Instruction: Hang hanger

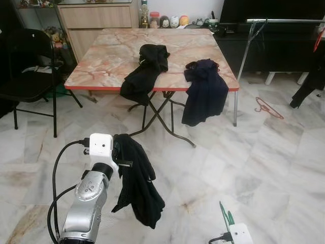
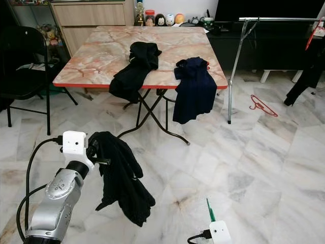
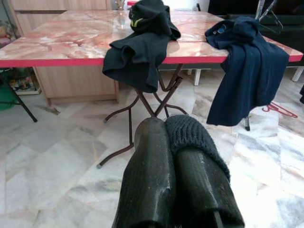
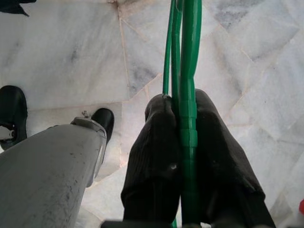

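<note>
Now, starting on your left, the left gripper [image 1: 123,163] has its jaws pressed together on a black garment [image 1: 137,185], which droops from them above the marble floor [image 1: 264,168]. Ahead stands the table [image 1: 106,56], with a second black garment [image 1: 146,71] and a navy garment [image 1: 204,94] draped over its near edge. To your right and low, the right gripper [image 4: 183,142] has its jaws pinching the green hanger [image 4: 187,71], whose wire pokes up in front of you. Further right, a red hanger [image 1: 267,108] lies on the floor under the clothes rail [image 1: 284,21]. I'd judge the task early: hanger and garment are both in hand, but the garment isn't on the hanger, and neither has reached the rail yet
</note>
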Available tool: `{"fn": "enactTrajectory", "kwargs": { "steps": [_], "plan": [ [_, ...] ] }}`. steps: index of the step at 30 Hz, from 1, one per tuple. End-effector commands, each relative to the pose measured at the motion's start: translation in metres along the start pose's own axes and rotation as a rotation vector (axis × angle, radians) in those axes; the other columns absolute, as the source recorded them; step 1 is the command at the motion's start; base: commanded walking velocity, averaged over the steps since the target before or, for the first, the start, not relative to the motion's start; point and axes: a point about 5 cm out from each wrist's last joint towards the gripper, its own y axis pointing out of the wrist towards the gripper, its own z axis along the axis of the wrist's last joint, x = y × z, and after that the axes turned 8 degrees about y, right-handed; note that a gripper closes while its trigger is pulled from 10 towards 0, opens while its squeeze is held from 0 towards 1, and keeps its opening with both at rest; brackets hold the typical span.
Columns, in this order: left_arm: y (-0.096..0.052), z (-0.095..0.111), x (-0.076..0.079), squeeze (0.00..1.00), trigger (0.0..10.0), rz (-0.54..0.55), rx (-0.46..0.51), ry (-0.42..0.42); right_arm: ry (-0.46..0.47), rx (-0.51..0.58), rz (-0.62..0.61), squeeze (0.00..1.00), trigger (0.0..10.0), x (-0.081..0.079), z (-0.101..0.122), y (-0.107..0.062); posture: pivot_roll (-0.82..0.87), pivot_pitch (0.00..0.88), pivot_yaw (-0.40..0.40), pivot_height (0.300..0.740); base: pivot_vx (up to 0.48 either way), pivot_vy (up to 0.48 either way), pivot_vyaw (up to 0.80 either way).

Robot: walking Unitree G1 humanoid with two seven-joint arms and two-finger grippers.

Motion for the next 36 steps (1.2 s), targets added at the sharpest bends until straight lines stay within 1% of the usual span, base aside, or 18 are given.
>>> {"fn": "enactTrajectory", "kwargs": {
  "steps": [1,5,8,20,26,32,36],
  "plan": [
    [0.002,0.01,0.001,0.0,10.0,-0.008,0.043,0.016,0.032,-0.005,-0.004,0.0,10.0,0.0,-0.001,0.0,-0.03,0.0,0.005,0.74,0.285,0.0,0.0],
    [0.003,0.01,0.0,0.0,10.0,-0.003,0.04,0.022,0.035,-0.012,0.0,0.0,10.0,0.0,-0.002,0.0,-0.03,0.0,0.005,0.74,0.296,0.0,0.0],
    [0.003,0.01,-0.002,0.0,10.0,0.005,0.042,0.02,0.019,-0.023,0.016,0.0,10.0,-0.003,-0.004,-0.001,-0.04,0.0,0.005,0.74,0.298,0.0,0.0],
    [0.006,0.021,-0.007,0.0,10.0,0.033,0.077,0.007,0.031,-0.038,0.034,0.0,10.0,-0.011,-0.01,-0.002,-0.03,0.0,0.003,0.74,0.301,0.0,0.0],
    [0.006,0.021,-0.007,0.0,10.0,0.037,0.079,0.006,0.037,-0.042,0.038,0.0,10.0,-0.014,-0.011,-0.002,-0.03,0.0,0.001,0.74,0.301,0.0,0.0],
    [0.007,0.022,-0.008,0.0,10.0,0.041,0.079,0.006,0.046,-0.058,0.039,0.0,10.0,-0.017,-0.019,-0.004,-0.03,0.0,-0.002,0.74,0.301,0.0,0.0],
    [0.007,0.022,-0.007,0.0,10.0,0.04,0.079,0.005,0.032,-0.069,0.047,0.0,10.0,-0.02,-0.024,-0.006,-0.03,0.0,-0.001,0.74,0.301,0.0,0.0]
  ]
}}
